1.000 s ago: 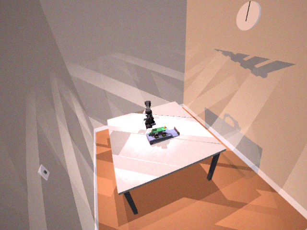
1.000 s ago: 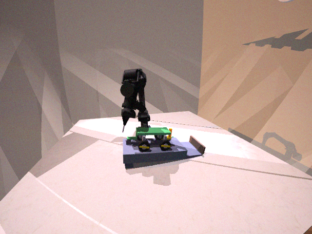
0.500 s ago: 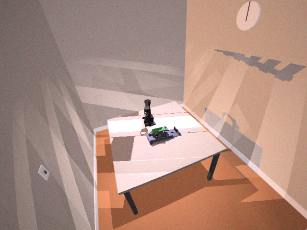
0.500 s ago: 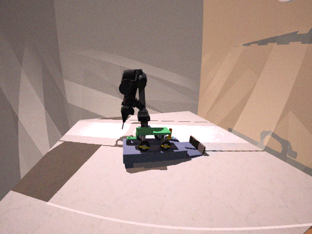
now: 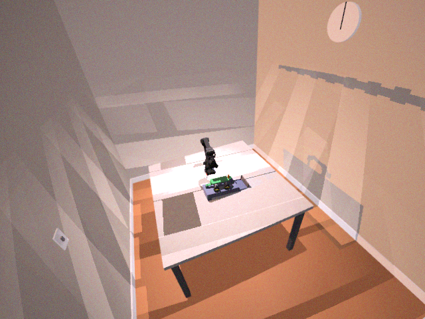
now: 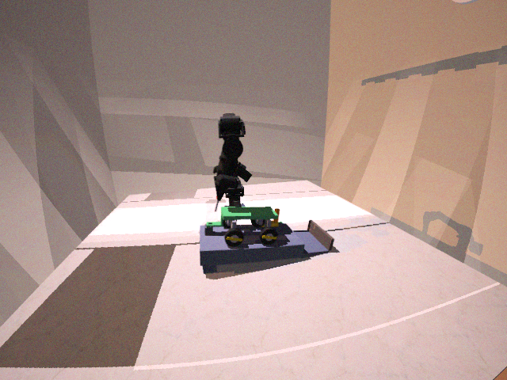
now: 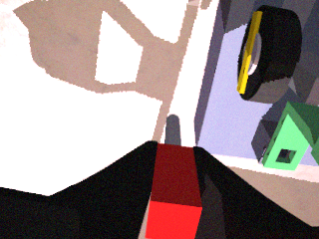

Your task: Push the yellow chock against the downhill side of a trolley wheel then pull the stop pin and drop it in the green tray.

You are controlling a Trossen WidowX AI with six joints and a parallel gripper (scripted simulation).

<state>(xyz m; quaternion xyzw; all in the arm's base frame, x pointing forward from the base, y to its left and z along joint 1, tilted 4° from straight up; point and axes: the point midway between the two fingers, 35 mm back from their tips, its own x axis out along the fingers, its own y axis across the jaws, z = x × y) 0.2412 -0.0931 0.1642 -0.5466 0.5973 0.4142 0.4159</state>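
My gripper (image 5: 207, 172) (image 6: 216, 199) (image 7: 175, 149) is shut on the red-headed stop pin (image 7: 174, 174); its grey shaft points away from the fingers, beside the ramp (image 5: 212, 194) (image 6: 253, 255) (image 7: 224, 110). The pin is clear of the green bracket (image 7: 295, 136), whose square hole looks empty. The green trolley (image 5: 221, 179) (image 6: 248, 212) stands on the ramp, wheels down. The chock (image 5: 228, 176) (image 6: 276, 213), with its orange handle up, stands at the trolley's downhill end; wheel contact is hidden. The green tray cannot be made out.
An upright end board (image 6: 321, 236) closes the ramp's low end at the right. One trolley wheel (image 7: 281, 47) is near the upper right of the wrist view. The arm stands behind the ramp on the pale table (image 5: 254, 209) (image 6: 327, 298). Strong light and shadow patches cross the table.
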